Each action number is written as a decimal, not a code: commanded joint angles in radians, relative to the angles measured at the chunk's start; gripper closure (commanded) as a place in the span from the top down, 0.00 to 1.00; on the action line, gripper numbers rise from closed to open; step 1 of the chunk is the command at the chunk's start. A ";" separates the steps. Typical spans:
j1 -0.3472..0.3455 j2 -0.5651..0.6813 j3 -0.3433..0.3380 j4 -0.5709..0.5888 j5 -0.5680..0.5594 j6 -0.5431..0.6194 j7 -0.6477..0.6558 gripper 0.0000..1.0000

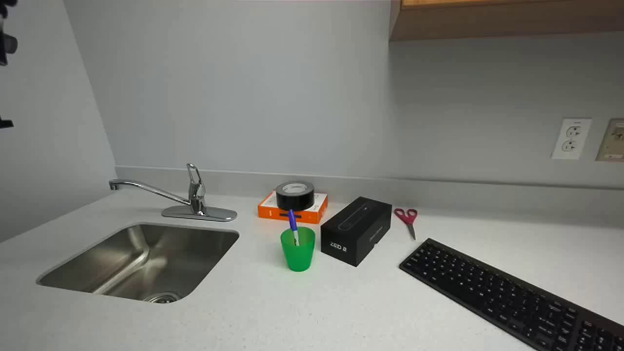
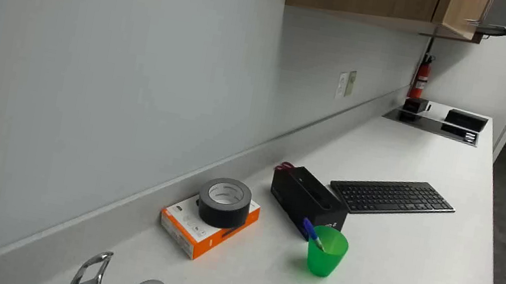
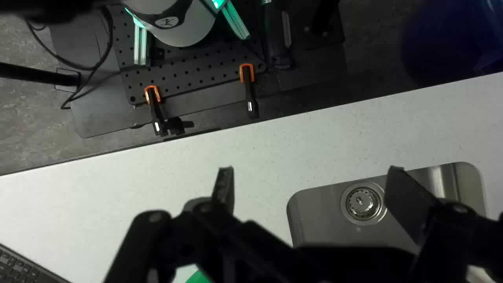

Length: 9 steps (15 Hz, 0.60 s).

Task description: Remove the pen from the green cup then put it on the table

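Slim stick pen, whitish-barrelled with a blue end, tilts inside the small bright green plastic cup, blue end up past the thin round rim and leaning toward the back edge of the smooth, off-white speckled worktop. Slightly tapered, the cup stands upright between the rounded steel sink and the matte black rectangular box, a strip of worktop showing between cup and box in an exterior view. Near the back edge, a squat black tape roll lies on an orange-and-white flat box; past the black box lie red-handled metal scissors and a flat black keyboard. A wide, smooth stretch runs from the cup to the straight front edge, giving open room on that side. In the wrist view, the gripper has its two fingers spread wide apart over the worktop, one seen against the speckled surface, the other against the sink.
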 commanded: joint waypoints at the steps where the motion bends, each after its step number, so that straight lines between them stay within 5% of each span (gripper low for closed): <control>1: 0.001 0.004 -0.001 0.002 -0.001 -0.002 0.001 1.00; 6: -0.013 0.034 -0.011 0.006 -0.026 0.039 -0.014 1.00; 9: -0.055 0.106 -0.057 -0.003 -0.071 0.174 -0.028 1.00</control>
